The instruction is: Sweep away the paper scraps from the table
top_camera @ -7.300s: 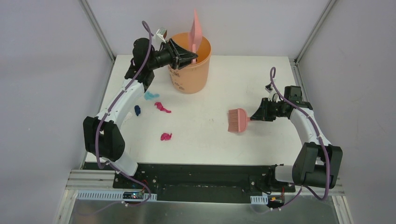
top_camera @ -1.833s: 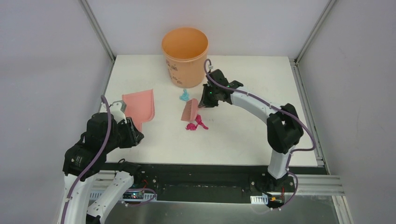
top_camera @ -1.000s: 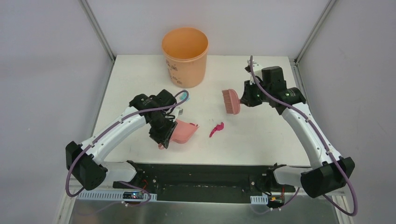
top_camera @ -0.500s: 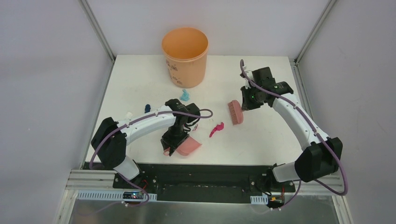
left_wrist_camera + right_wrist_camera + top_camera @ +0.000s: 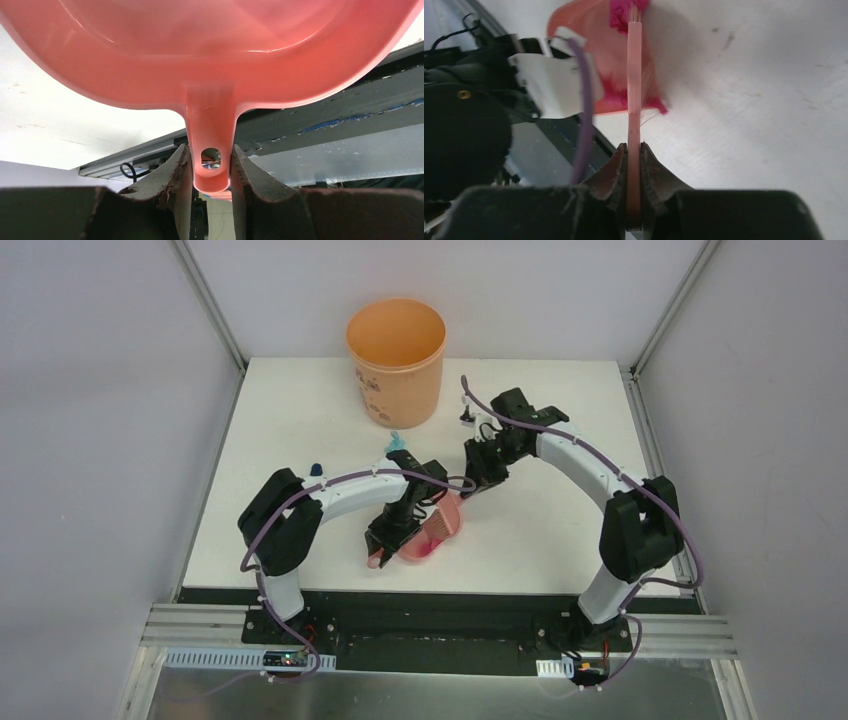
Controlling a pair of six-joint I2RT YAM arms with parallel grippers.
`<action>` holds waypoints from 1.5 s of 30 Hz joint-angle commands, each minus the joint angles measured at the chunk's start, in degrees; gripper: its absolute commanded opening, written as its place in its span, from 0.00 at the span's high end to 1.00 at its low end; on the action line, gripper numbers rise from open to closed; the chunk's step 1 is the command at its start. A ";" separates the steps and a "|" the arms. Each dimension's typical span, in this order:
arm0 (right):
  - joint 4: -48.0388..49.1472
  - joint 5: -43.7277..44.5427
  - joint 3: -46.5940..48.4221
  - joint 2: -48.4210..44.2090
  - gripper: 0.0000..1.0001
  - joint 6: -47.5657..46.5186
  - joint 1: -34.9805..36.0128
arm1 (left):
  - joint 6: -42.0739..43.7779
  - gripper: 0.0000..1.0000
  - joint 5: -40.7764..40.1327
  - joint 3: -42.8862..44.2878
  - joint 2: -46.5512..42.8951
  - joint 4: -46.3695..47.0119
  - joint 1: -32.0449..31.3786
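Observation:
My left gripper (image 5: 383, 544) is shut on the handle of the pink dustpan (image 5: 441, 524), which lies on the white table (image 5: 560, 530) near its front edge. In the left wrist view the handle (image 5: 210, 150) sits between my fingers and the pan (image 5: 210, 50) fills the top. My right gripper (image 5: 481, 476) is shut on the pink brush (image 5: 634, 90), whose bristles reach into the pan's mouth. Magenta paper scraps (image 5: 622, 11) lie at the bristles inside the pan (image 5: 574, 17). A teal scrap (image 5: 397, 444) and a dark blue scrap (image 5: 316, 469) lie on the table to the left.
The orange bucket (image 5: 396, 360) stands at the back of the table, left of centre. Grey walls and metal posts frame the table. The black rail with the arm bases runs along the front edge (image 5: 430, 605). The two arms nearly meet mid-table.
My right gripper has swung the brush left and forward to the dustpan's mouth. The magenta scrap that lay on the table is now in the pan. The pan shifted slightly right.

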 commanded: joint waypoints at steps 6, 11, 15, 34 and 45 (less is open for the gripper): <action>-0.56 -16.30 5.39 -4.09 1.00 3.18 -4.09 | -0.11 1.00 -1.08 2.17 -3.23 7.19 -0.21; -1.44 -9.05 9.34 -6.87 1.00 0.34 -5.68 | -2.42 1.00 0.39 -0.37 -8.48 7.97 -0.17; 0.20 -3.95 12.38 -6.75 1.00 -0.23 -6.04 | -4.58 1.00 2.17 -2.21 -12.27 7.84 -0.25; -2.95 11.26 2.29 -14.64 1.00 -5.57 -7.61 | -4.70 1.00 -5.19 2.74 -15.70 -6.15 -0.35; -6.15 9.65 -3.80 -16.95 1.00 -5.99 -7.30 | -2.67 1.00 4.66 -4.37 -17.46 -6.24 -6.21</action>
